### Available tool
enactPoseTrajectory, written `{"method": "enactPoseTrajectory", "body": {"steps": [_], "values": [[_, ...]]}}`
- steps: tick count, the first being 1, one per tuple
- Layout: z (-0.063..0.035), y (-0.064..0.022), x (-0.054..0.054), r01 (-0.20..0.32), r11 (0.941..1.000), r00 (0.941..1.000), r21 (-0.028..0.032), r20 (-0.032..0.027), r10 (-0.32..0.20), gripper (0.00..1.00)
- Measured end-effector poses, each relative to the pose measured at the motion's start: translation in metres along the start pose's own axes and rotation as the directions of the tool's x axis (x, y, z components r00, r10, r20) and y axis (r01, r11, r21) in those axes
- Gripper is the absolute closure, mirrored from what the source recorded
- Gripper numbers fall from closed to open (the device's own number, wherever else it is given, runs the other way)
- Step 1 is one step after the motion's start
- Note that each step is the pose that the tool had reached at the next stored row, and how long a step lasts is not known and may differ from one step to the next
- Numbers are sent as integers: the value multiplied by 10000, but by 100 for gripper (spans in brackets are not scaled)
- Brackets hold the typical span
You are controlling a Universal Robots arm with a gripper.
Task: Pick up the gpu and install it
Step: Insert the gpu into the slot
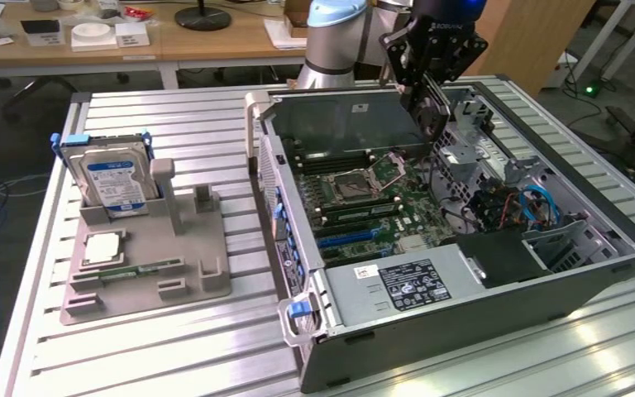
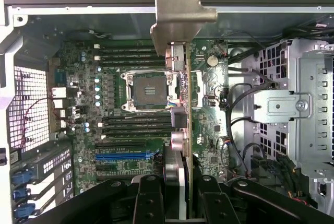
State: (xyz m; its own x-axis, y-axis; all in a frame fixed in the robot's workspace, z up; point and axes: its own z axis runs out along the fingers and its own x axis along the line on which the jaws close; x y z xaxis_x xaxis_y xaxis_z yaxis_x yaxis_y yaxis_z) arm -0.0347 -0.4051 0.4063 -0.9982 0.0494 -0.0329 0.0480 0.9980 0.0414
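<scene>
Your slatted metal table [image 1: 163, 347] is carrying an open computer case [image 1: 483, 322] toward the exterior view's right, and a grey parts stand [image 1: 146, 273] holding a hard drive [image 1: 113, 178] to its left. Your gripper [image 2: 181, 198] is hanging over the far part of the case, its fingers partly closed and clamping the gpu [image 2: 180, 104]. The card is standing on edge over the motherboard [image 2: 130, 130], its silver bracket [image 2: 180, 15] pointing away from the fingers.

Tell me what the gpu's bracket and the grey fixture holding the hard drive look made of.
Bracket of the gpu: thin sheet metal, dull silver sheen, bent tabs; likely steel, though the alloy is unclear. Grey fixture: matte, uniform grey, blocky stepped shapes; probably plastic, perhaps printed.
</scene>
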Motion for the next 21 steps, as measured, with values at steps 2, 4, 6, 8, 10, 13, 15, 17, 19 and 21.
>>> {"method": "enactPoseTrajectory", "body": {"steps": [2,4,6,8,10,13,15,17,19,21], "values": [[0,0,0,38,10000,10000,-1,-2,-38,71],[0,1,1,172,9999,9999,-6,-6,-172,71],[0,1,0,362,9993,9993,-11,-16,-362,71],[0,0,0,630,9980,9980,-22,-26,-630,71],[0,1,0,977,9952,9952,-34,-39,-977,71],[0,0,0,1462,9892,9892,-52,-58,-1462,71],[0,0,0,1782,9840,9840,-66,-69,-1782,71],[0,0,0,2077,9782,9782,-77,-79,-2077,71],[0,0,0,2365,9716,9716,-90,-89,-2366,71],[0,0,0,2656,9640,9640,-102,-99,-2657,71]]}}
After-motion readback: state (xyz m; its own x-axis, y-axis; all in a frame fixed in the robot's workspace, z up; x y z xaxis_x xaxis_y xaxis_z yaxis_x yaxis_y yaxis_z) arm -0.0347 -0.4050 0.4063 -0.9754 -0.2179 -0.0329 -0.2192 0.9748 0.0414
